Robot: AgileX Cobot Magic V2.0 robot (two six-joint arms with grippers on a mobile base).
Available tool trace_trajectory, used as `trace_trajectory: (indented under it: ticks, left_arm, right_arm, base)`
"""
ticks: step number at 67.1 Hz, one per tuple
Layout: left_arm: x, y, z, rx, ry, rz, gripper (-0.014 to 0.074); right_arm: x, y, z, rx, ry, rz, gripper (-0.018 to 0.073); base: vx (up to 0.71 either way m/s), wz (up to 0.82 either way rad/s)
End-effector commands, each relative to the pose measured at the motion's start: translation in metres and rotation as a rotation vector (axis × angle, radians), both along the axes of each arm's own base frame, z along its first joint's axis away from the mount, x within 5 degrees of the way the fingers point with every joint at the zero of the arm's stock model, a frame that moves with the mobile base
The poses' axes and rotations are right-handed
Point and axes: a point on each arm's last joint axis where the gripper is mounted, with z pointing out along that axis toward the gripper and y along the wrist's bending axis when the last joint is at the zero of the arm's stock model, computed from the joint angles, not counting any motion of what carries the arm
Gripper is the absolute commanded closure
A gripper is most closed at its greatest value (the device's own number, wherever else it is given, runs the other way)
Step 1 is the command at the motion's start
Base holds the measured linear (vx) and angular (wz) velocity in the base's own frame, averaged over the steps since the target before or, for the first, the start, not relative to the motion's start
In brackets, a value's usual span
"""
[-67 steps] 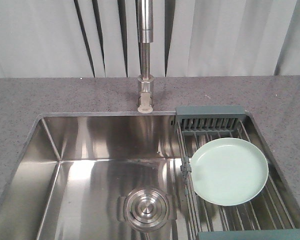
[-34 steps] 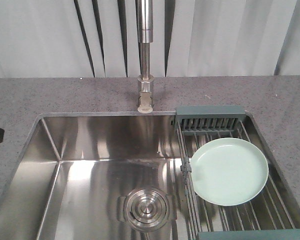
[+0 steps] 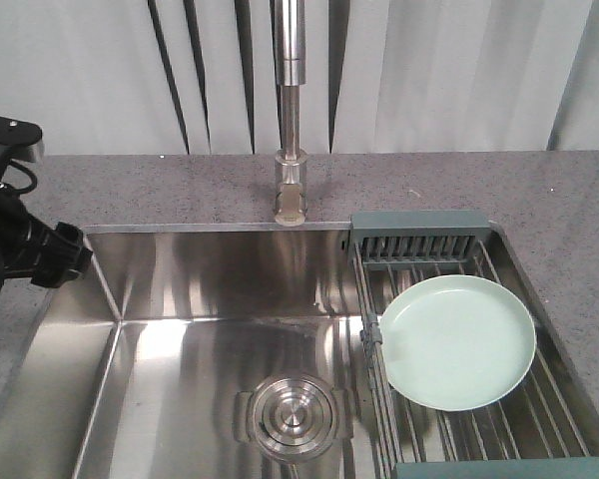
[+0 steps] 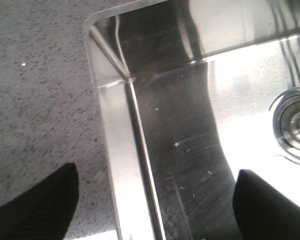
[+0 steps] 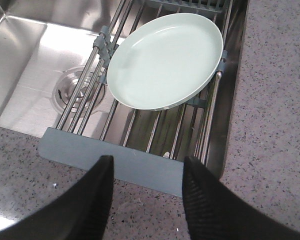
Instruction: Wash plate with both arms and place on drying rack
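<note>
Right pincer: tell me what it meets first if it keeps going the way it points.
Probably the grey-green plastic near frame bar of the drying rack; the open right pincer hangs just before it, the pale mint-green plate beyond. Depth is unclear.

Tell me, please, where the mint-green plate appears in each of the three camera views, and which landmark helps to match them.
Exterior front-facing: the plate lies lower right, on the rods of the drying rack.
Left wrist-mounted: not in view; only the sink's left corner and the countertop show.
Right wrist-mounted: the plate fills the upper centre, on the drying rack.
Shared landmark: the round sink drain, at the right edge for the left wrist and left of the plate for the right wrist.
</note>
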Motion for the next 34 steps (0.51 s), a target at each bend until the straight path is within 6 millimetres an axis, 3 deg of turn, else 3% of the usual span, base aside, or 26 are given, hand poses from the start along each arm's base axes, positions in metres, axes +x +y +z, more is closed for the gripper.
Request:
trace_trajectory:
  ticks: [1,12,19,34]
  left_arm:
    - [0.017,0.002,0.017,-0.128,-0.106,-0.046,0.0011]
    - [0.035,0.004,0.014,-0.242,-0.195,-0.201,0.0025]
    - [0.042,-0.004,0.012,-0.306,-0.249,-0.308,0.0083]
    - [0.055,-0.015,0.006,-0.411,-0.325,-0.409,0.0377]
  right_arm:
    - [0.003,0.001,0.011,0.018,-0.072,-0.002,0.0244]
    - [0.003,0.001,0.011,0.018,-0.072,-0.002,0.0244]
    - [0.003,0.001,0.011,0.018,-0.072,-0.002,0.0244]
    - [0.003,0.001,0.011,0.018,-0.072,-0.002,0.0244]
  base:
    - [0.00,0.00]
    - [0.00,0.00]
    - [0.00,0.00]
    - [0.00,0.00]
